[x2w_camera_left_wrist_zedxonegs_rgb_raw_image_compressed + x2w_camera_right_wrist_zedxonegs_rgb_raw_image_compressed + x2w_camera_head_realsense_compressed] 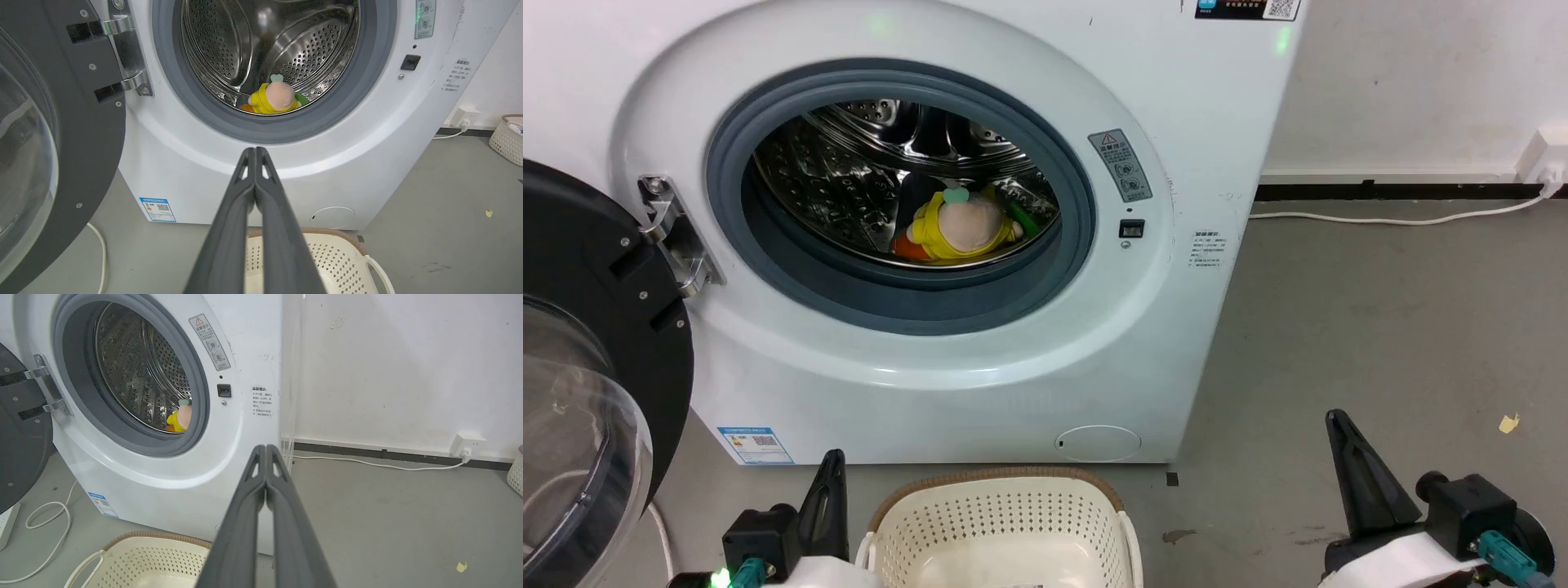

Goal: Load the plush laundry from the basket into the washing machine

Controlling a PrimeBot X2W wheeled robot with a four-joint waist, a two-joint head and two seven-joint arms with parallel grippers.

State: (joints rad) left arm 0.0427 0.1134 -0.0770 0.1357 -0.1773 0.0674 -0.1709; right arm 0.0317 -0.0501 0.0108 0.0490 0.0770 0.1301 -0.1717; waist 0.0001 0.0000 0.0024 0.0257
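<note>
The plush laundry (pixel 964 226) lies inside the steel drum of the washing machine (pixel 980 384), pale-pink head toward me, yellow hood around it; the plush laundry (pixel 277 98) shows low in the porthole, and the plush laundry (pixel 179 418) peeks past the gasket. The black-rimmed door (pixel 580 384) stands swung open at the left. The cream basket (pixel 1005 531) sits on the floor before the machine, between my arms. My left gripper (pixel 832 461) is shut and holds nothing, left of the basket. My right gripper (pixel 1335 420) is shut, empty, off to the right over the floor.
Grey floor (pixel 1380 327) stretches right of the machine, with a white cable (pixel 1405 219) running along the wall to a socket. Another white basket (pixel 508 139) stands far right by the wall. A cable loop (pixel 49 522) lies on the floor under the open door.
</note>
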